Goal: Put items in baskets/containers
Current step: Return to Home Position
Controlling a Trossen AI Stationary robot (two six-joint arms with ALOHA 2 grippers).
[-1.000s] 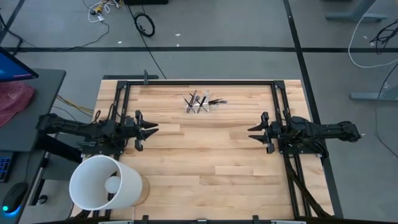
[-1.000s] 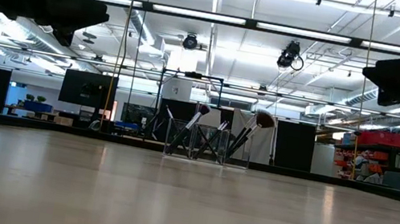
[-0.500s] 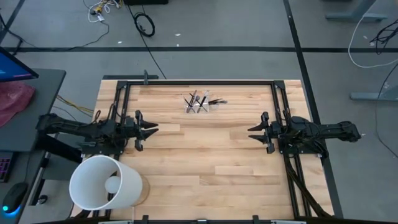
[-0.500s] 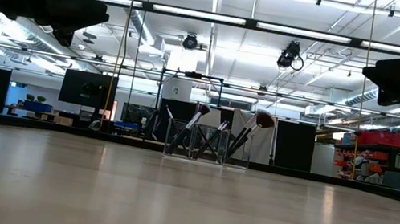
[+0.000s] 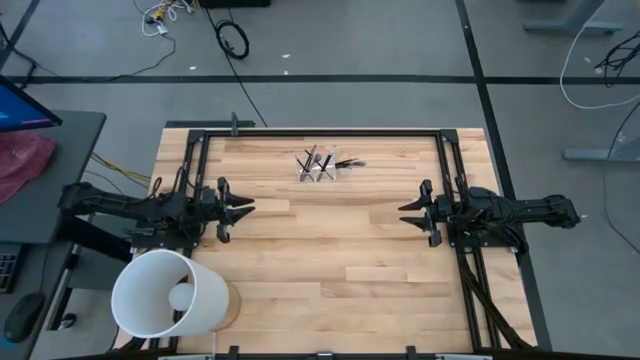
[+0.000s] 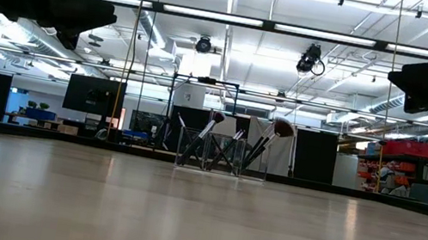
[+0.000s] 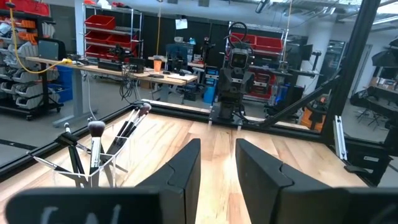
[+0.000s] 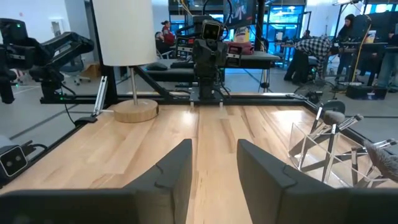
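Note:
Several thin makeup brushes (image 5: 322, 162) stand tilted with their handle ends down in a small clear holder (image 6: 221, 154) on the table's far middle; they also show in the left wrist view (image 7: 93, 149) and the right wrist view (image 8: 336, 140). My left gripper (image 5: 245, 207) hovers level above the table's left side, open, nothing between its fingers (image 7: 183, 171). My right gripper (image 5: 407, 212) hovers level above the right side, facing the left one, open and empty too (image 8: 214, 168). Both are well clear of the holder.
A large white lamp (image 5: 165, 295) on a round wooden base (image 8: 134, 111) stands at the table's near left corner. Black rails (image 5: 320, 130) frame the table's far, left and right edges. Bare wood (image 5: 330, 250) lies between the two grippers.

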